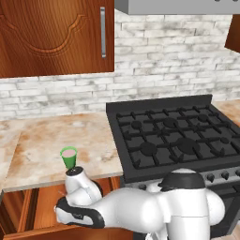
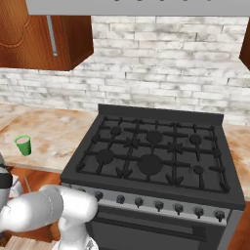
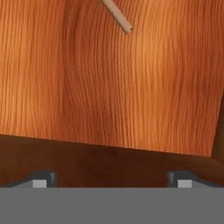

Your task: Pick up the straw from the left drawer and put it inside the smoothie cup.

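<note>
Gripper (image 3: 112,179) held wide apart, empty, over left drawer (image 3: 109,87) floor; straw (image 3: 118,16) seen ahead of fingertips, lying diagonally.

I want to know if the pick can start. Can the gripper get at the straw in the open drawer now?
Probably yes: the gripper is open above the left drawer, the straw lies bare ahead, nothing between.

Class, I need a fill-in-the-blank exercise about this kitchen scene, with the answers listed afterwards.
1. The small bright green tapered smoothie cup stands on the ____.
2. The thin pale straw lies on the reddish-brown wooden left drawer's ____.
3. The two-finger gripper's jaws are ____.
4. The black appliance with burners is a ____.

Answers: counter; bottom; open; stove
</note>
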Motion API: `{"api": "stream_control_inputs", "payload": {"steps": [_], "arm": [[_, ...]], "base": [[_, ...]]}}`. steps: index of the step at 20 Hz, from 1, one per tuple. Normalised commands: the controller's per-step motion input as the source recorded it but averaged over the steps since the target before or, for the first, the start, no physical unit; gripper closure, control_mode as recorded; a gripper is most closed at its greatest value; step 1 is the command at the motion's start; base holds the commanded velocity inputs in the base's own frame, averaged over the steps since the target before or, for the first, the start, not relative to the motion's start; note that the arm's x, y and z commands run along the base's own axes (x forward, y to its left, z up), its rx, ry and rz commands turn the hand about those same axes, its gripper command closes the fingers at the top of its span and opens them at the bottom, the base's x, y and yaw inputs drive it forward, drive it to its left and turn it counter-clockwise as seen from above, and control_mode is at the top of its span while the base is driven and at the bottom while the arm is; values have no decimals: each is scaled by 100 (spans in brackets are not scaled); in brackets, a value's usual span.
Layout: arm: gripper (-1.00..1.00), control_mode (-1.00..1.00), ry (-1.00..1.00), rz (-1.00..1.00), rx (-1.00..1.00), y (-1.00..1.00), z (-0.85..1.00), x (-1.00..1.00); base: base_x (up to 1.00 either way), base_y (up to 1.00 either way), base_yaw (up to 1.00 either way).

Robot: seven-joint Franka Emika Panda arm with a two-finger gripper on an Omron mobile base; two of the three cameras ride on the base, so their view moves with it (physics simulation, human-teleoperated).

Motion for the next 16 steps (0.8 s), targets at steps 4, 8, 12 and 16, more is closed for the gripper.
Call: {"api": "stream_control_inputs", "payload": {"steps": [4,8,12,16], "arm": [[-100,-100,0,3,2,27,-28,-53],[-100,-100,0,2,5,18,-19,-76],[-100,-100,0,0,3,10,-1,-95],[-100,-100,-1,0,0,5,0,-100]], "base": [[0,0,0],[0,0,0],[0,0,0],[0,0,0]]}}
